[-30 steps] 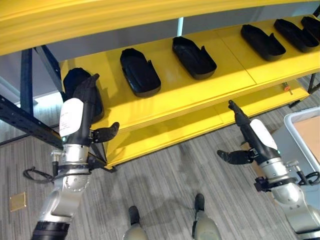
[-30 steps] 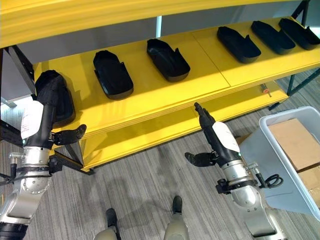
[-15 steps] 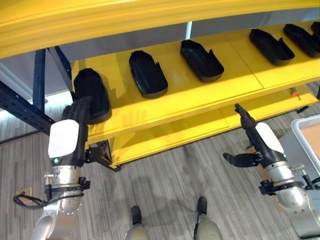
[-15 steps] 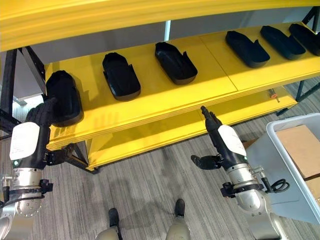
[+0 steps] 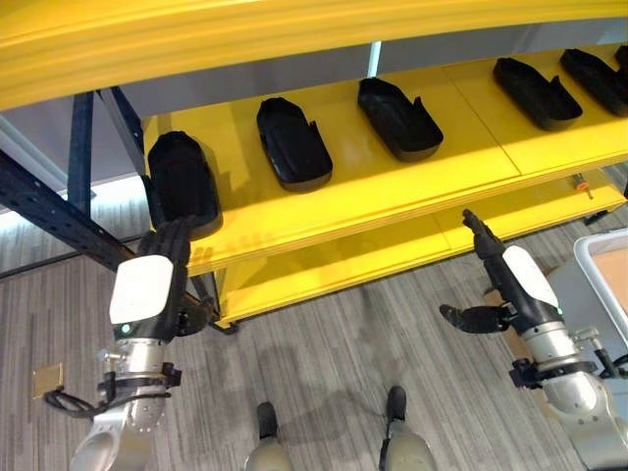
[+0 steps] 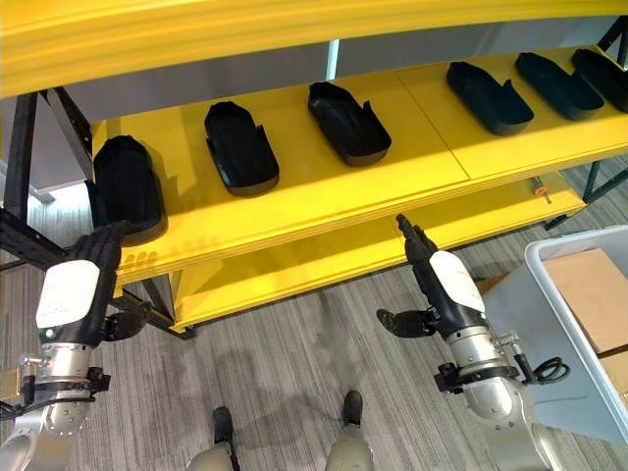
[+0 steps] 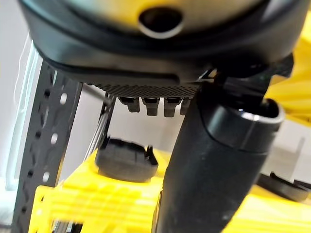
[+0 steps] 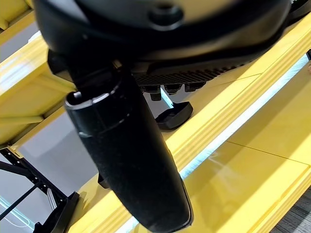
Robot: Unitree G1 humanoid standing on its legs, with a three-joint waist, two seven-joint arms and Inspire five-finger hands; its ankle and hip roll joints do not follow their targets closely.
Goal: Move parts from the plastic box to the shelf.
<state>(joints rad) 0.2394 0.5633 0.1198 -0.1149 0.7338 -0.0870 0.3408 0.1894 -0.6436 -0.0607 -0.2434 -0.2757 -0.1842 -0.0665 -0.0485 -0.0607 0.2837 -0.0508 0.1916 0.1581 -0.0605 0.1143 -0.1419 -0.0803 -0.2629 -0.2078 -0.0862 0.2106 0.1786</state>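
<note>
**Black parts lined up on the yellow shelf, both hands empty**

A row of black parts sits on the yellow shelf (image 5: 392, 191). The leftmost part (image 5: 183, 183) lies near the shelf's left end, the next part (image 5: 292, 143) beside it, a third part (image 5: 397, 119) further right, more beyond.

The left hand (image 5: 155, 285) hangs just below the shelf edge under the leftmost part, fingers straight, holding nothing. Its wrist view looks up at that part (image 7: 125, 159) from the front edge.

The right hand (image 6: 439, 285) is held before the lower shelf board (image 6: 324, 257), fingers extended, thumb out, empty.

The right eye view shows the grey plastic box (image 6: 549, 324) with cardboard (image 6: 589, 285) inside, at the robot's right.
</note>
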